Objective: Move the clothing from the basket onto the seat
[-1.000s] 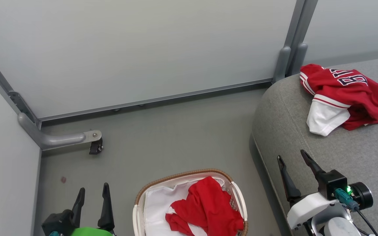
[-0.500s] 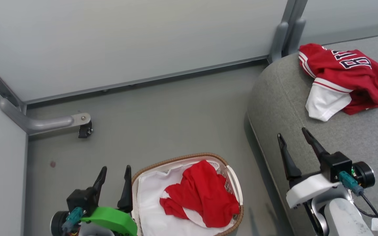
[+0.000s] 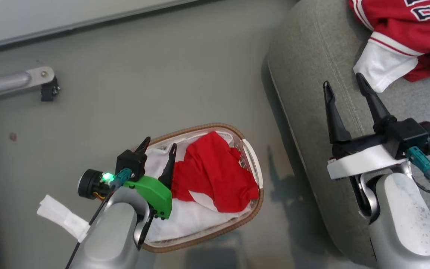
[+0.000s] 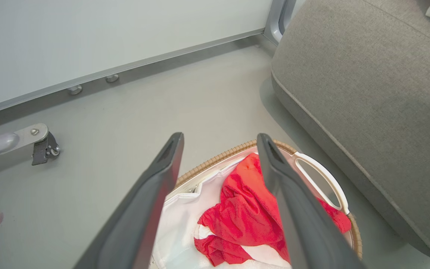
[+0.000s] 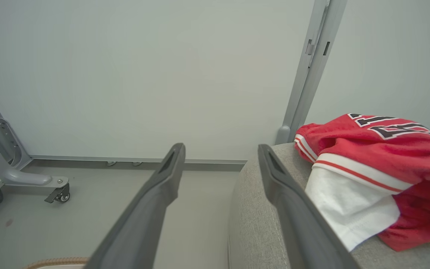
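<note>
Clothing lies in two places; the plain red shirt (image 3: 215, 168) sits crumpled in the basket (image 3: 200, 129), a loose heap of bright red folds with white trim showing at its near edge, resting on the white liner sheet (image 3: 189, 220); the jersey (image 3: 405, 33) lies bunched at the far right on the seat (image 3: 312, 74), red with dark, white-edged lettering, thin red and white stripes at the cuff and a white sleeve spilling toward the near side. The basket is oval, white and perforated, with a brown woven rim and a white handle on its right side; it stands on the grey floor (image 3: 144, 74), just left of the grey woven seat with its stitched seam. The left gripper (image 3: 161, 142) hangs over the left part of the basket, its two dark fingers spread wide with nothing between them; its right finger is just beside the shirt's left edge, and whether it touches the cloth cannot be told. The right gripper (image 3: 342, 79) is over the seat's left edge, fingers likewise wide apart and empty, near the white sleeve but apart from it. A metal frame leg (image 3: 13, 80) ending in a caster (image 3: 49, 89) stands at the far left.
</note>
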Tool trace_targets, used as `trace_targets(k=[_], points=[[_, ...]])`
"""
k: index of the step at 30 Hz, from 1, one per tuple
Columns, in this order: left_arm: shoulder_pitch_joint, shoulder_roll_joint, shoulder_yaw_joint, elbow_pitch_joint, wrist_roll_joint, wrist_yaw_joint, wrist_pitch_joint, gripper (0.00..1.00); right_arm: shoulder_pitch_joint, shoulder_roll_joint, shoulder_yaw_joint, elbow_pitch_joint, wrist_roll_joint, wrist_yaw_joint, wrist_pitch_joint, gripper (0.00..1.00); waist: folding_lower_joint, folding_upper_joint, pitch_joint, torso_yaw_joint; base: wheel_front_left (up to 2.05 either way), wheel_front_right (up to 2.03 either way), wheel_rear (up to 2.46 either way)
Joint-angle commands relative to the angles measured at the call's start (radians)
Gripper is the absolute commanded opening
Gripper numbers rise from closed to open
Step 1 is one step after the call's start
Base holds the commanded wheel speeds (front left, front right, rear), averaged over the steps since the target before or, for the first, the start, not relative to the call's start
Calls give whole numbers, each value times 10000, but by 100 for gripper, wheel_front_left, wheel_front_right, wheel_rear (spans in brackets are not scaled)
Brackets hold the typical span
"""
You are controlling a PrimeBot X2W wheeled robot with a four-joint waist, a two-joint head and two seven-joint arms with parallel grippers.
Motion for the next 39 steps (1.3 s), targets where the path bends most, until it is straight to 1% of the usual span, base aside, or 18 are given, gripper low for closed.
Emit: trace_targets(k=[1,6,10,20,24,29,30,31,32,39], points=[[-423,95,-198,304,-65,-26,8,100,-253,-12,33,-150,87,-14,-2,100,0,0,1908,-979,0,0,0],[-1475,135,-1066,1484,-345,-26,138,100,-664,-12,160,-612,339,-14,-2,100,0,0,2964,-1463,0,0,0],[-2109,277,-1458,2201,-502,-27,275,100,-881,-7,258,-871,604,-14,-2,100,0,0,3606,-1804,0,0,0],[-3199,475,-1563,3476,-938,-28,525,100,-1156,-7,559,-1367,1186,-14,-2,100,0,0,4708,-2398,0,0,0],[-3496,545,-1467,3916,-1066,-28,670,100,-1222,-7,630,-1419,1315,-14,-2,100,0,0,4975,-2545,0,0,0],[-3631,471,-1485,4324,-1248,-28,866,99,-1219,-9,757,-1452,1434,-14,-2,100,0,0,5109,-2668,0,0,0],[-3636,460,-1519,4360,-1289,-28,883,69,-1218,-9,770,-1449,1451,-14,-2,100,0,0,5118,-2683,0,0,0],[-3645,454,-1560,4381,-1327,-28,906,13,-1219,-9,781,-1435,1468,-14,-2,100,0,0,5122,-2695,0,0,0],[-3644,443,-1592,4403,-1367,-28,894,0,-1220,-10,788,-1413,1475,-14,-2,100,0,0,5115,-2701,0,0,0],[-3497,372,-1725,4404,-1692,-29,623,0,-1205,-12,764,-1217,1252,-14,-2,100,0,0,4724,-2587,0,0,0]])
